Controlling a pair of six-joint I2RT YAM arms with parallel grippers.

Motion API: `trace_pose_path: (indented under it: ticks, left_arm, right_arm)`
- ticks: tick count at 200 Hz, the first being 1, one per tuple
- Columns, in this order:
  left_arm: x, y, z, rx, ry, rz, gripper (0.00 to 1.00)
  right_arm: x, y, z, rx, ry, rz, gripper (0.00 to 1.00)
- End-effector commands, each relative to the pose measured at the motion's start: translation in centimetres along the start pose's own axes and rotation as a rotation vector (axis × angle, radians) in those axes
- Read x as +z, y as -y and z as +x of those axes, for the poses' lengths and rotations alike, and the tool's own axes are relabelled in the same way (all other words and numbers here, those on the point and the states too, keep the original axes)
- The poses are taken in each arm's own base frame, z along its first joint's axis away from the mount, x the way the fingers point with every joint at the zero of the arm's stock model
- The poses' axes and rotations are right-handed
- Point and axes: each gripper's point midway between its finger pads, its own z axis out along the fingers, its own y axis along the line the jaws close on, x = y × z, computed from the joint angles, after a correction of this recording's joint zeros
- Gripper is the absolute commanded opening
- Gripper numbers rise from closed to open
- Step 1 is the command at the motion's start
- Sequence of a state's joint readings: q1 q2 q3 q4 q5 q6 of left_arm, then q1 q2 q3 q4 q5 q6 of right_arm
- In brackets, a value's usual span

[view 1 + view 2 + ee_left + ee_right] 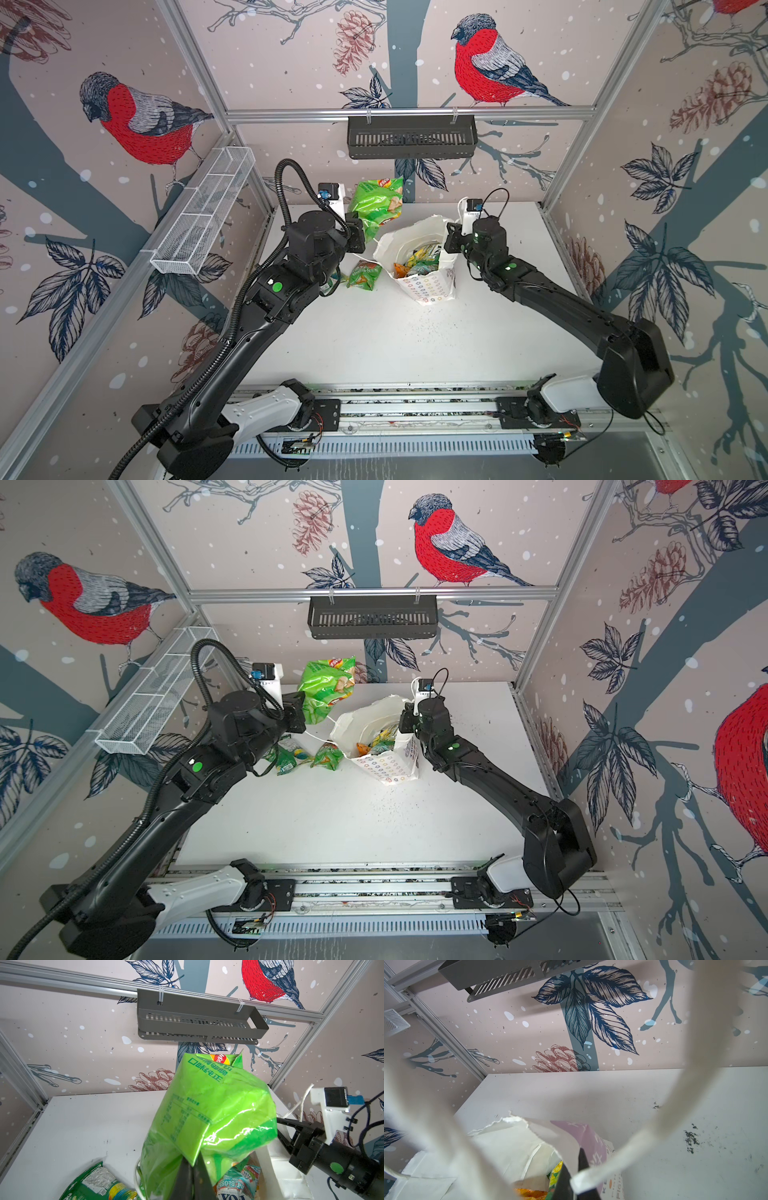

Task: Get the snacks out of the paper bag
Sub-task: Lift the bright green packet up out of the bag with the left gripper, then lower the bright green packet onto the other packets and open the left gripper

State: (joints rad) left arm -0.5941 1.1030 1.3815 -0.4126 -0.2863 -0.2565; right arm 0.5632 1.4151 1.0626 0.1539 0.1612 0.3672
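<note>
**A:** Where's the snack?

**B:** One green packet (pixel 376 203) hangs above the tabletop (pixel 415 340), just beside the paper bag (pixel 428 282). My left fingers (pixel 182 1182) are clamped on its lower end.

**A:** And the right?

**B:** My right fingers (pixel 562 1182) pinch the bag's rim, I'd say to steady it and keep it open. At least two loose packets (pixel 328 757) lie outside. Several snacks (pixel 422 257) sit inside; I can't count them.

Green packet (pixel 376 203) aloft, paper bag (pixel 430 286) seemingly gripped

Paper bag (pixel 428 286) upright, open, rim torn, snacks (pixel 419 259) inside; one green packet (pixel 376 205) aloft; other packets (pixel 328 756) lying beside.
</note>
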Motion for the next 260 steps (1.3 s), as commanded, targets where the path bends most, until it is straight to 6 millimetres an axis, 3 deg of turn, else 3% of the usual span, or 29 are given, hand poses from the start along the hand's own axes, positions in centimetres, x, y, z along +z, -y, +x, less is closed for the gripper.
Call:
trace_pose_path:
  ticks: [1,47,92,130,165,198,237,260]
  left_arm:
    - [0.0,-0.9,-0.3,0.007,-0.003,-0.012,0.0]
    - [0.3,-4.9,-1.0,-0.048,0.002,-0.059,0.0]
    - [2.3,-7.9,0.2,-0.071,-0.049,-0.109,0.0]
    - [2.5,-10.1,0.3,-0.115,-0.027,-0.15,0.0]
    - [2.6,-9.4,-0.8,-0.205,0.02,-0.061,0.0]
    - [2.8,-9.9,-1.1,-0.209,0.038,-0.089,0.0]
    - [3.0,-11.4,0.3,-0.195,0.02,-0.16,0.0]
    - [3.4,-12.0,2.2,-0.207,0.0,-0.182,0.0]
  right_arm:
    - [-0.2,0.4,-1.4,-0.008,0.046,0.016,0.0]
    - [-1.2,1.5,-1.7,-0.015,0.055,0.051,0.0]
    - [-1.9,2.6,-1.8,-0.018,0.064,0.081,0.0]
    - [-2.2,3.5,-1.4,-0.015,0.059,0.101,0.0]
    - [-1.9,3.6,-0.4,-0.009,0.036,0.095,0.0]
    - [-2.2,3.9,-0.4,-0.009,0.034,0.101,0.0]
    - [-3.0,4.4,-0.4,-0.006,0.043,0.109,0.0]
    - [-3.3,4.7,-0.2,-0.005,0.04,0.112,0.0]
